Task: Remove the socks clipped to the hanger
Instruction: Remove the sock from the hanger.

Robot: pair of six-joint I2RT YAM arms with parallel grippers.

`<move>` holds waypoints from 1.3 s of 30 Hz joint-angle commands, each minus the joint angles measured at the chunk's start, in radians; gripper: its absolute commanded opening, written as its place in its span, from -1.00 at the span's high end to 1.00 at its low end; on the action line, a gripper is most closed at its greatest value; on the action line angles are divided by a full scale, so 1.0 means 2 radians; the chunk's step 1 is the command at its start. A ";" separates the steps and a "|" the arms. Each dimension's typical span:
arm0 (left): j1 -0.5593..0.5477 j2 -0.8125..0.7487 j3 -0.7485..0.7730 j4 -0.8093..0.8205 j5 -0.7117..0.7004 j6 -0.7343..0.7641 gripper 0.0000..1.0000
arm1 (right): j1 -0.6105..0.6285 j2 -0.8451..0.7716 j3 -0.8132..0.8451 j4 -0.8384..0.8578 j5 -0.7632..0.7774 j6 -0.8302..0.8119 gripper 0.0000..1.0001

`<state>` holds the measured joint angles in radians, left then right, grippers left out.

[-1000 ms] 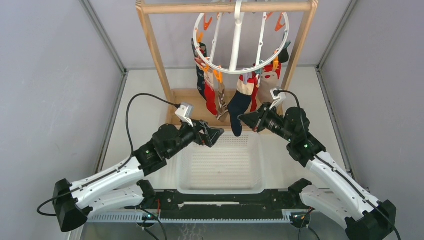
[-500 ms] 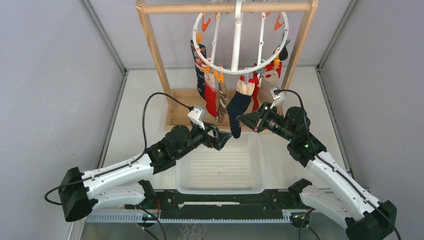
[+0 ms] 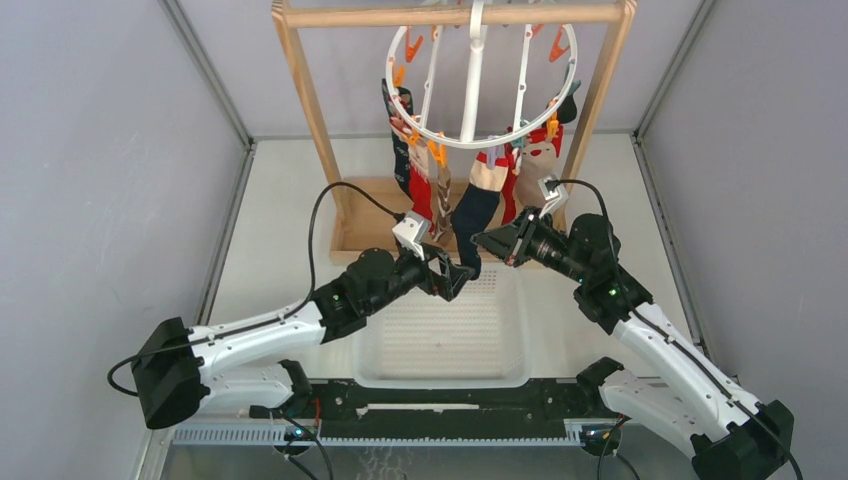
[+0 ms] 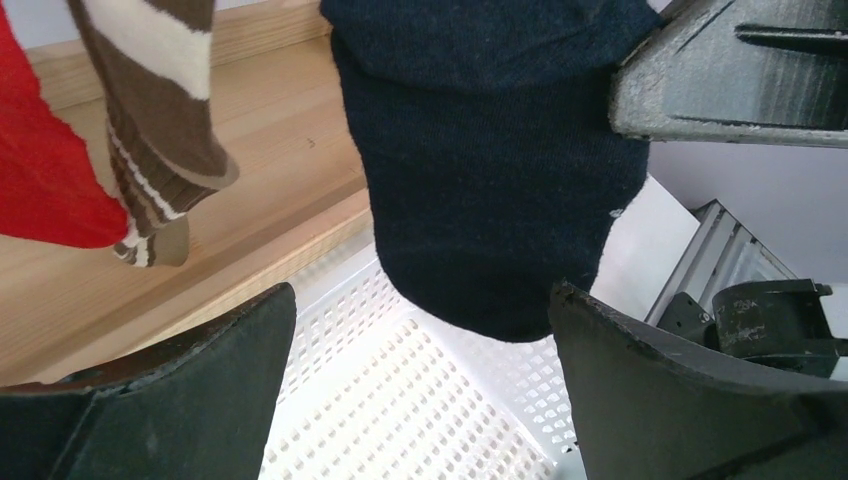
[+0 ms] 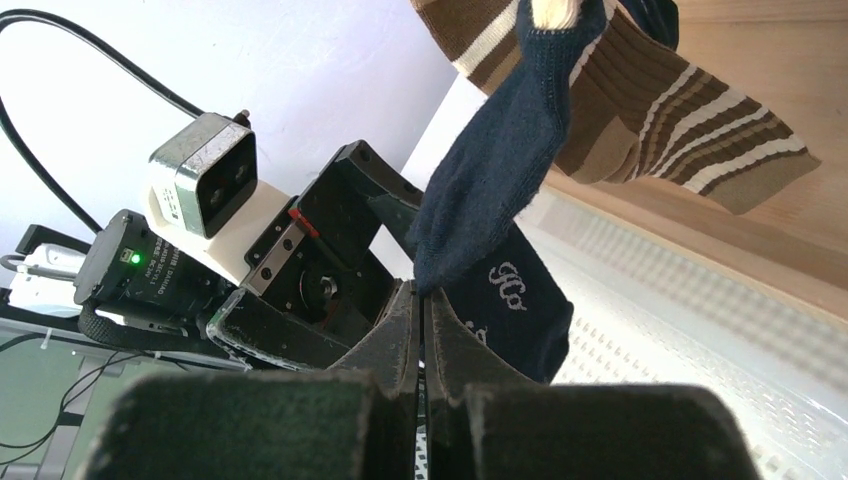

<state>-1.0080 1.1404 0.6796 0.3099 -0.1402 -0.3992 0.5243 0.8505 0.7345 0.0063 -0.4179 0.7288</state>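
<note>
The white ring hanger (image 3: 470,142) hangs from a wooden rack, with several socks clipped round it. A navy sock (image 3: 478,210) dangles at the front. My right gripper (image 3: 479,240) is shut on the heel edge of the navy sock (image 5: 500,150), pinched at the tips (image 5: 421,292). My left gripper (image 3: 462,276) is open just under that sock's toe (image 4: 480,200), which hangs between and above its two fingers (image 4: 170,400) without touching them. A brown-and-cream striped sock (image 4: 150,120) and a red sock (image 4: 40,170) hang to the left.
A white perforated basket (image 3: 372,340) sits between the arms, below the socks. The wooden rack (image 3: 300,90) has uprights on both sides and a wooden base board (image 3: 370,215) behind the basket. Grey walls stand on either side.
My left arm has reached forward and to the right, bringing its open jaws under the navy sock's toe. The right gripper has stayed shut in place.
</note>
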 commanded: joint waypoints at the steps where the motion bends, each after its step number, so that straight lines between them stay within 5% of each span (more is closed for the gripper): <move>1: -0.003 0.005 0.032 0.051 0.023 0.022 -1.00 | 0.004 -0.006 0.027 0.017 -0.007 0.005 1.00; 36: -0.002 0.046 0.026 0.140 0.059 0.033 -0.99 | 0.010 -0.009 0.035 -0.017 -0.013 0.001 1.00; 39: -0.002 0.046 0.025 0.141 0.060 0.033 -0.78 | 0.012 -0.008 0.035 -0.018 -0.012 0.001 1.00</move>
<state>-1.0080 1.2346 0.7097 0.5228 -0.0372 -0.3569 0.5377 0.8398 0.7609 -0.0364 -0.4393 0.7311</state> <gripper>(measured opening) 0.951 0.008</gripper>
